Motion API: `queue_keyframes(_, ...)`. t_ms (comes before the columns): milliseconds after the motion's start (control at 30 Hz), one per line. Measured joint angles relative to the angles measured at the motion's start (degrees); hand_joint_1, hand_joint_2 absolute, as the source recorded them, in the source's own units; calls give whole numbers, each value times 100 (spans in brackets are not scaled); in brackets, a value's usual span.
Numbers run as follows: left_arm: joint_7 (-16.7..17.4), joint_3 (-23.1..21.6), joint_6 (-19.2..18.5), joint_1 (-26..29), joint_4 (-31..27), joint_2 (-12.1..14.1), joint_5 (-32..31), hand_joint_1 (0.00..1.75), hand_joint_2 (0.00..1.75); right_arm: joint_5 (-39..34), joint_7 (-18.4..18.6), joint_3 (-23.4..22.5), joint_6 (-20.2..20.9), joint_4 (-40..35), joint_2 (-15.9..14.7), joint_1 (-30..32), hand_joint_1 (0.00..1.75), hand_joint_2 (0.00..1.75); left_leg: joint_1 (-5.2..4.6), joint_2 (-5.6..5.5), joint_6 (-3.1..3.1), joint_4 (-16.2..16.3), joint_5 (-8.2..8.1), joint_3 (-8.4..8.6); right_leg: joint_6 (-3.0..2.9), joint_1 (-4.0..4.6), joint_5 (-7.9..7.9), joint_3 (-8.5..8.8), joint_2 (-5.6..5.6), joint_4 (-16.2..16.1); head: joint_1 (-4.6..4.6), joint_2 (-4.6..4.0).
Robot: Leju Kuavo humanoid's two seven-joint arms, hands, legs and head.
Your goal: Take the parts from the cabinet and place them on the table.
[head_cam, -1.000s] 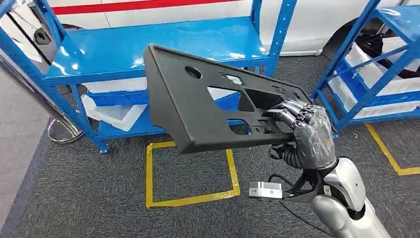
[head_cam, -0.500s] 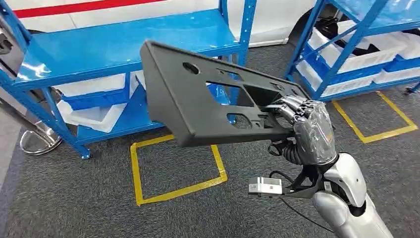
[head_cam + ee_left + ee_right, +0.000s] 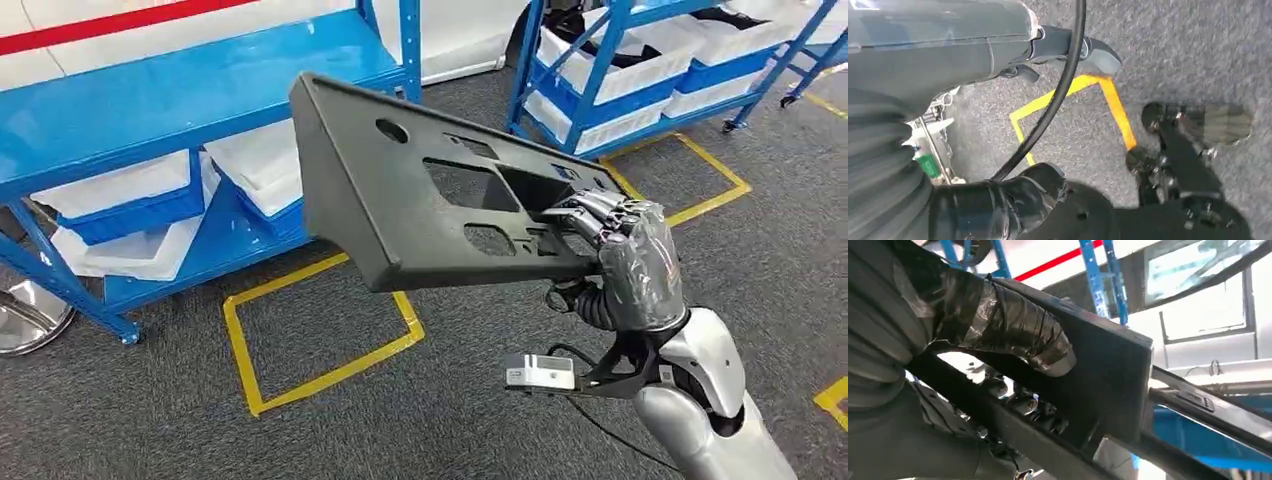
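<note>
Whole scene slid left since the earlier frame, so the camera turned: right hand (image 3: 632,262) grips the black panel (image 3: 420,190) aloft, clear of the blue shelving (image 3: 180,100); left hand's state unclear; table placement pending.

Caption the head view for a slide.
Right hand holds a black plastic panel above grey carpet, blue shelving behind.

A warehouse-like workshop: blue steel racks (image 3: 170,110) with bins (image 3: 125,195), yellow floor tape (image 3: 320,345).
</note>
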Motion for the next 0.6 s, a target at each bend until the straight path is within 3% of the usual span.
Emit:
queue_keyframes(33, 0, 0, -4, 13, 0, -4, 0, 0, 175, 7, 0, 0, 2, 2, 7, -13, 175, 175, -6, -270, -17, 209, -331, -75, -58, -3, 69, -77, 54, -4, 4, 0)
queue_keyframes(67, 0, -2, 2, 30, 0, -4, 0, 0, 175, 37, 2, 0, 2, 2, 18, -13, 175, 175, -5, -407, -23, 589, -721, -167, -89, 2, 147, -175, 113, -3, -2, 0)
queue_keyframes(100, 0, 0, 9, 39, 0, -4, 0, 0, 175, 59, 2, 0, 2, 2, 33, -12, 175, 175, -7, -448, -18, 994, -1007, -252, -101, 16, 223, -269, 183, -1, 0, 0)
queue_keyframes(133, -2, 0, 15, 42, 0, -2, 0, 0, 175, 83, 2, 0, 2, 2, 37, -10, 175, 175, -10, -454, -7, 1385, -1178, -317, -105, 31, 306, -376, 261, 4, 0, 0)
queue_keyframes(167, 0, 0, 15, 44, 0, -2, 0, 0, 175, 101, 2, 0, 2, 2, 46, -4, 175, 175, -12, -458, 8, 1584, -1147, -302, -102, 42, 384, -476, 334, 10, -2, 0)
queue_keyframes(200, 0, 0, 26, 41, 0, -2, 0, 0, 175, 122, 2, 0, 0, 2, 46, 0, 175, 175, -16, -465, 38, 1574, -946, -192, -97, 50, 465, -580, 411, 15, -2, 0)
queue_keyframes(233, 0, 0, 28, 36, 0, -2, 0, 0, 175, 144, 2, 0, 0, 2, 46, 7, 175, 175, -27, -480, 82, 1380, -695, -1, -92, 57, 540, -671, 480, 19, -4, 0)
queue_keyframes(267, 0, 0, 31, 26, 0, 0, 0, 0, 175, 168, 2, 0, -4, 2, 48, 16, 175, 175, -47, -540, 144, 966, -463, 323, -82, 70, 627, -761, 562, 20, -2, 0)
queue_keyframes(300, 0, 0, 33, 21, 0, 0, 0, 0, 175, 194, 2, 0, -9, 2, 48, 17, 175, 175, -71, -703, 229, 445, -428, 707, -71, 71, 710, -833, 635, 19, -2, 0)
queue_keyframes(333, 0, 0, 35, 21, -4, 32, 0, 0, 175, 210, 2, 0, -11, 0, 61, 19, 175, 175, -87, -955, 325, -100, -653, 1066, -46, 70, 772, -872, 676, 31, 0, 0)
queue_keyframes(367, -2, 0, 37, 29, -2, 24, 0, 0, 175, 225, 4, 0, -13, 0, 63, 19, 175, 175, -56, -965, 299, -526, -758, 1253, -24, 72, 841, -884, 722, 21, 2, 0)
queue_keyframes(400, 0, 0, 35, 19, -2, 24, -2, 0, 175, 236, 2, 0, -22, 0, 70, 33, 175, 175, -103, -927, 277, -446, -704, 1211, 17, 43, 936, -870, 773, -55, 2, 0)
queue_keyframes(433, -2, 0, 33, 5, -2, 24, -4, 0, 175, 247, 2, 0, -24, -2, 70, 33, 175, 175, -115, -880, 314, -473, -658, 1209, 73, 13, 1034, -871, 850, -128, -9, 0)
queue_keyframes(467, 0, -2, 33, -2, -2, 20, -4, 0, 175, 258, 7, 0, -22, -13, 68, 43, 175, 175, -114, -795, 324, -548, -536, 1177, 118, 43, 1162, -884, 940, -216, -4, 0)
queue_keyframes(500, -2, -2, 35, -24, 0, 2, -6, 0, 175, 264, 7, 0, -22, -15, 74, 60, 175, 175, -46, -669, 345, -626, -413, 1141, 97, 38, 1047, -934, 785, -158, -8, 0)
queue_keyframes(533, -2, 0, 39, -13, 0, 2, -7, 0, 175, 269, 5, 0, -24, -20, 74, 36, 175, 175, -54, -608, 387, -657, -334, 1051, 130, 53, 701, -999, 534, -1, 15, 0)
queue_keyframes(567, -2, 0, 39, 0, 0, 2, -7, 0, 175, 282, 11, 0, -22, -26, 74, 33, 175, 175, -56, -515, 415, -648, -260, 988, 170, 30, 276, -1074, 384, 315, 2, 0)
queue_keyframes(600, -2, 0, 39, 20, 0, 2, -7, 0, 175, 282, 18, 0, -22, -26, 83, 42, 175, 175, -57, -428, 405, -631, -198, 895, 221, -11, -92, -1154, 299, 759, 2, 0)
